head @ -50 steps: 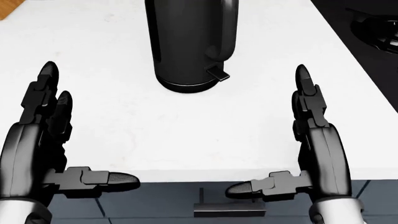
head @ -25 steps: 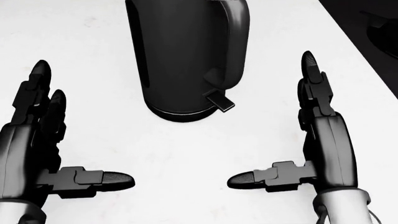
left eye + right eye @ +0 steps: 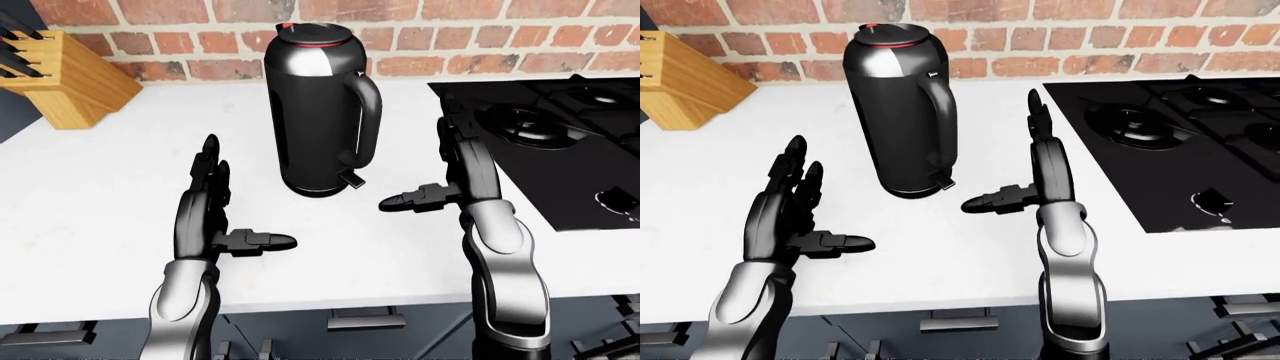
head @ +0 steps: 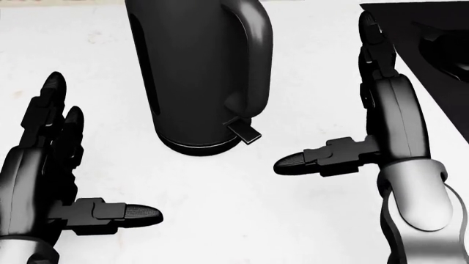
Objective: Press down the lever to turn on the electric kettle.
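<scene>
Left-eye view: white counter (brick wall behind).

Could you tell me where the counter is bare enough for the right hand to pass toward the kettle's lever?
Bare counter lies between kettle and knife block, and below the lever between left hand and right hand. The stove crowds the right.

head: steep down, close | eyes: forward-down, wider | shared: kettle, counter

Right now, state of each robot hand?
Left robot hand: open, holding nothing.
Right robot hand: open, holding nothing, beside the kettle.
</scene>
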Controlling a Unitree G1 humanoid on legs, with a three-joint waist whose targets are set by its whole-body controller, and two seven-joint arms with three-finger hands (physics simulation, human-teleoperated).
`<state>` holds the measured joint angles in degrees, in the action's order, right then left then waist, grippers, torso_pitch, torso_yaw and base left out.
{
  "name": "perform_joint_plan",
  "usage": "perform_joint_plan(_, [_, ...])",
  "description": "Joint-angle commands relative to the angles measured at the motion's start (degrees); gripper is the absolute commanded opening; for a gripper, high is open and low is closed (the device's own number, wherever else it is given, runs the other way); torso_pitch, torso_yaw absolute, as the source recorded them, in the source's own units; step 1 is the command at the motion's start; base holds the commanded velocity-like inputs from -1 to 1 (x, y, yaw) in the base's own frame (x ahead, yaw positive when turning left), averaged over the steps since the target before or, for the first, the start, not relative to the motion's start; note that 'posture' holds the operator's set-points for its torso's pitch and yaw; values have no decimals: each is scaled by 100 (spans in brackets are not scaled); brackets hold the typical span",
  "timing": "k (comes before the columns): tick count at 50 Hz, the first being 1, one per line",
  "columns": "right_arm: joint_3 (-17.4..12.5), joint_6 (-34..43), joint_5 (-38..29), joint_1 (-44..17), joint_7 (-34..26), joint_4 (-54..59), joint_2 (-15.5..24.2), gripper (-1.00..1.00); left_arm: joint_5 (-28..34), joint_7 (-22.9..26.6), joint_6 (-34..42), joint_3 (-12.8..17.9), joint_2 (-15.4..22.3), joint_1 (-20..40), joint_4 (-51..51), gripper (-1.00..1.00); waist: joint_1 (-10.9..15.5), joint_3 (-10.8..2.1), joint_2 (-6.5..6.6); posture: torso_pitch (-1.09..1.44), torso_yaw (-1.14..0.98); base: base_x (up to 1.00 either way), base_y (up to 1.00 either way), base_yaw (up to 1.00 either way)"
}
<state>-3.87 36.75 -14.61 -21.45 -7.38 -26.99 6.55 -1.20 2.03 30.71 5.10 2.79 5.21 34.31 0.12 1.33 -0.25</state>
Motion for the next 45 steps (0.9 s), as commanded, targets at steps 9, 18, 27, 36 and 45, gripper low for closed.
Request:
perform_joint_plan(9, [62,-69,-88,-513,-34,122,14,100,-40,2,-175,44,31,100,227,100,-1,-76,5,0,0,0,0,0])
perform_joint_plan(18, [54,91,-92,-931,-97,334,67,100,-51,-3,-126,55,39,123,256,100,4,-72,21,0,0,0,0,0])
perform_joint_plan(27, [83,263,-84,-1388,-125,521,101,100,-79,-6,-81,91,64,174,251,100,1,-87,29,0,0,0,0,0])
perform_joint_plan(36, [101,368,-81,-1671,-154,647,129,100,-107,-5,-83,123,83,192,227,100,9,-105,28,0,0,0,0,0])
perform_joint_plan(45, [65,295,-51,-2030,-156,1086,199,100,-128,-4,-82,147,94,200,220,100,10,-128,36,0,0,0,0,0])
